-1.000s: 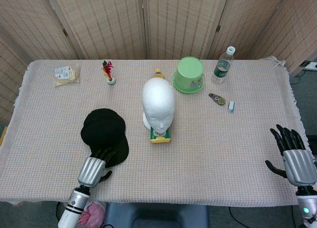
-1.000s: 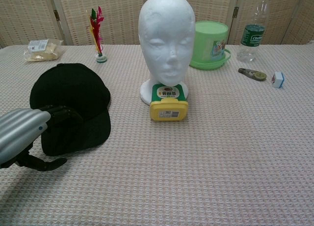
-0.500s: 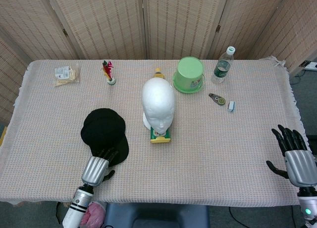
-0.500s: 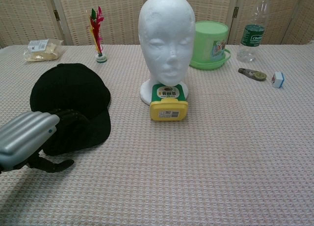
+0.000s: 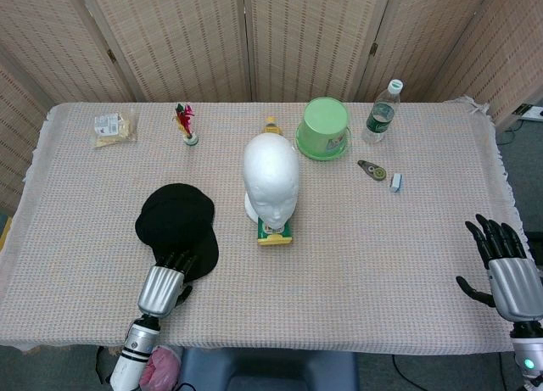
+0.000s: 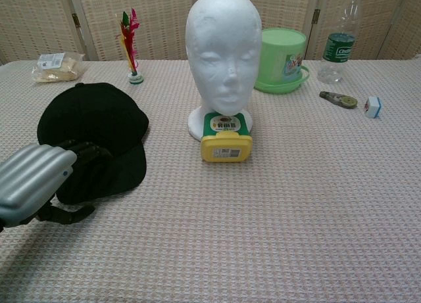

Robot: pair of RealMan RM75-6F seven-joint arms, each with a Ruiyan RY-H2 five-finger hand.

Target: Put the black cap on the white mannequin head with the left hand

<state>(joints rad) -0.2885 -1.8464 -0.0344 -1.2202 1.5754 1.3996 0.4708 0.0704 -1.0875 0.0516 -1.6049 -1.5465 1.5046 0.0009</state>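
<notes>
**Cap on the cloth, left hand at its brim: the fitting is all to come**

Head view: The white mannequin head (image 5: 271,177) stands bare near the middle of the table (image 5: 407,255), so nothing of the task's end is done. The black cap (image 5: 176,227) lies flat on the cloth to the left of the mannequin head and a little nearer the robot, apart from it. The left hand (image 5: 163,285) sits at the cap's near edge, its dark fingers (image 5: 180,262) reaching onto the brim. From here I cannot tell whether they grip the brim or only rest on it. The lift, the carry across and the lowering over the crown all appear to remain. The right hand (image 5: 507,272) is well off to the right of the mannequin head, at the table's near corner, fingers spread and pointing up, holding nothing.

Chest view: The left hand (image 6: 36,181) comes in low from the near left, silver back uppermost, fingers curled forward over the cap's (image 6: 92,135) near brim and the thumb stretched out below along the cloth. That looks like a grasp being set, though closure on the fabric is not plainly shown. The cap rests on the table left of the mannequin head (image 6: 223,50), crown towards the screen. A yellow box (image 6: 226,140) lies touching the front of the mannequin head's base. The right hand is out of this view.
</notes>
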